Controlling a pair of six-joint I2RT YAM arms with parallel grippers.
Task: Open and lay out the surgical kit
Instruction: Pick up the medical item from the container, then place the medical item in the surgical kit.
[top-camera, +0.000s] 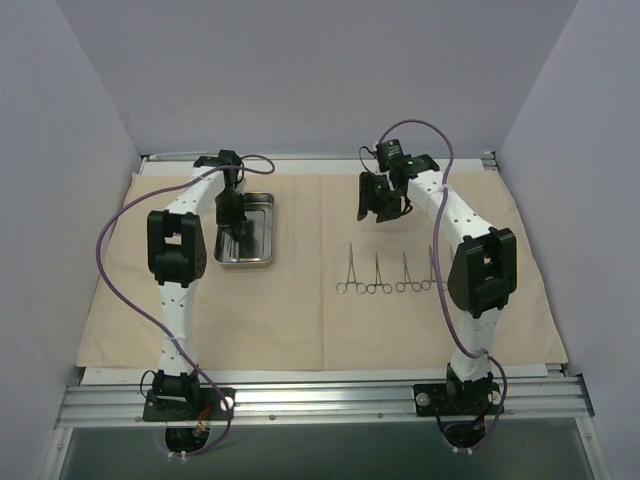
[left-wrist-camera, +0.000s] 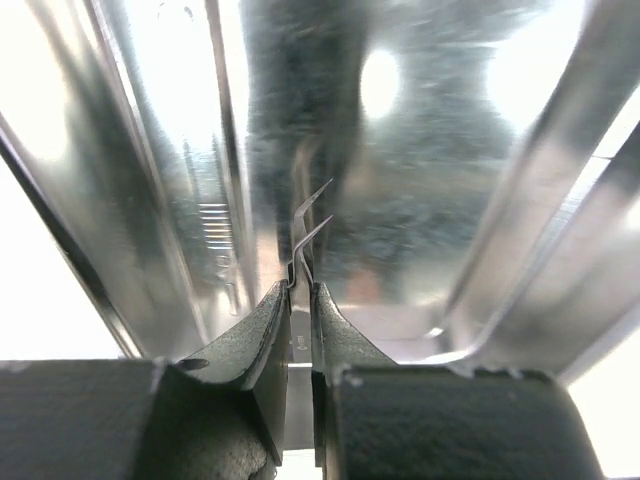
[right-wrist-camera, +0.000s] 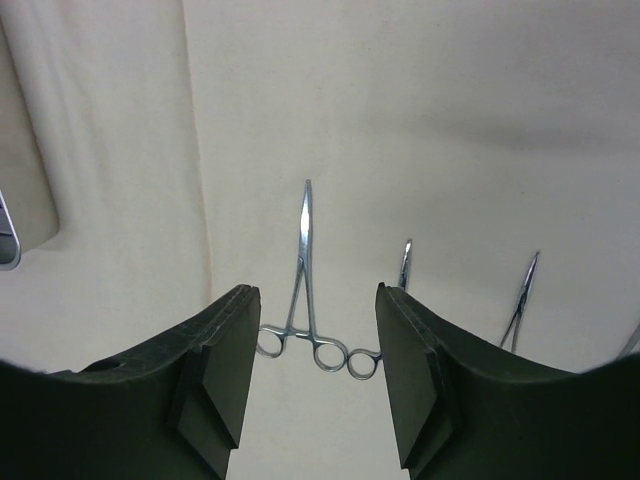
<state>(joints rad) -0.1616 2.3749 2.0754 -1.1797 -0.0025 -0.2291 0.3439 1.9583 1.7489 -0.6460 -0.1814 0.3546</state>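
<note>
The beige cloth wrap (top-camera: 300, 320) lies spread flat over the table. The shiny steel tray (top-camera: 270, 232) sits on it at the back left. My left gripper (top-camera: 238, 228) reaches down into the tray (left-wrist-camera: 450, 150) and is shut (left-wrist-camera: 301, 288) on a thin silver forceps (left-wrist-camera: 310, 215), whose tips stick out past the fingers. Several ring-handled forceps (top-camera: 378, 272) lie side by side on the cloth at centre right. My right gripper (top-camera: 380, 205) hovers open and empty behind them. In the right wrist view (right-wrist-camera: 317, 292) the leftmost forceps (right-wrist-camera: 305, 250) lies below the jaws.
A vertical fold line (top-camera: 322, 270) runs down the cloth's middle. Grey walls close in on the left, back and right. A metal rail (top-camera: 320, 395) runs along the near edge with both arm bases. A tray corner (right-wrist-camera: 5, 240) shows at the left edge of the right wrist view.
</note>
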